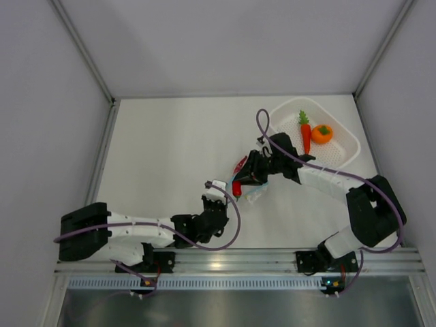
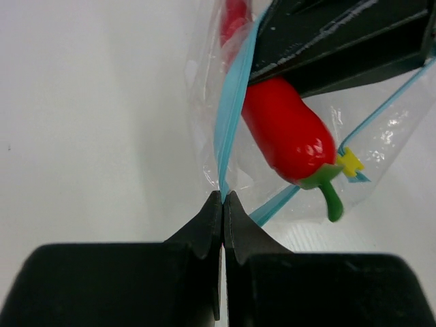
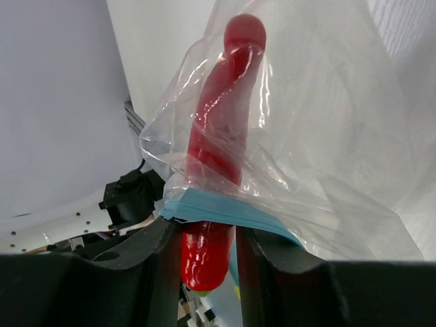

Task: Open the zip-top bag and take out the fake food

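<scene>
Zip-top bag [image 2: 204, 146]: it is held between the two grippers. One holds the bag and the other holds the food, so the two can be pulled apart.
Left gripper [image 2: 223, 199]: its two fingers are pressed tight together on the blue zip strip [image 2: 235, 102], right at a corner of the bag. I think it pinches there to stop the bag from sliding along.
Right gripper [image 3: 208, 253]: its fingers squeeze the thick end of the chili pepper [image 3: 218, 136], just at the bag's open mouth. The thin end pokes away from the fingers, with clear plastic wrapped around it.
Chili pepper, from the left gripper: just past the fingertips and a bit to the right. Its green stem points back toward them.
Step in hand: it looks like the chili is being pulled out of the bag. I see no other food inside.
Basket [image 1: 353, 139]: white, on the worktop [image 1: 170, 150], well beyond the right gripper. The carrot [image 1: 305, 135] and the orange [image 1: 322, 133] lie in it side by side, so those two look done.
Watch out: the plastic clings to the chili, so the bag may come along with it.
</scene>
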Controlling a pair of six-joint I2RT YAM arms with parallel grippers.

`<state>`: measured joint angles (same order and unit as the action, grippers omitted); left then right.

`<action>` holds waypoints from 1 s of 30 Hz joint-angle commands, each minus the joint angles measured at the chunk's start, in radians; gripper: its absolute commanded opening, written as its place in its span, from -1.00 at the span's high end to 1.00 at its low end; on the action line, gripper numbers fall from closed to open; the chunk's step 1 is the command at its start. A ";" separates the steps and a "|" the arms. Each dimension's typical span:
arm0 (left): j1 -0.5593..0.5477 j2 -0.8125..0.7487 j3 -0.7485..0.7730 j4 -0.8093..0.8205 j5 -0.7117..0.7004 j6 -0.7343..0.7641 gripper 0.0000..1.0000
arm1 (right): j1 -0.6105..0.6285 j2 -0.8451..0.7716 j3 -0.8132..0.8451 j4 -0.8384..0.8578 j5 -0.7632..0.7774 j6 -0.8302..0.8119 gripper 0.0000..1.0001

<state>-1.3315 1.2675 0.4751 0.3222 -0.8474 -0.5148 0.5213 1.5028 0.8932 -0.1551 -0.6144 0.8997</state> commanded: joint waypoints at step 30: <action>0.132 -0.039 0.246 -0.196 -0.274 0.139 1.00 | 0.200 -0.128 -0.005 0.019 -0.153 -0.108 1.00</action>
<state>-1.2213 1.2602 0.6830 0.0902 -1.1515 -0.4175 0.7109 1.4200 0.8467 -0.1223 -0.7357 0.8474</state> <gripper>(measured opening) 0.020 0.315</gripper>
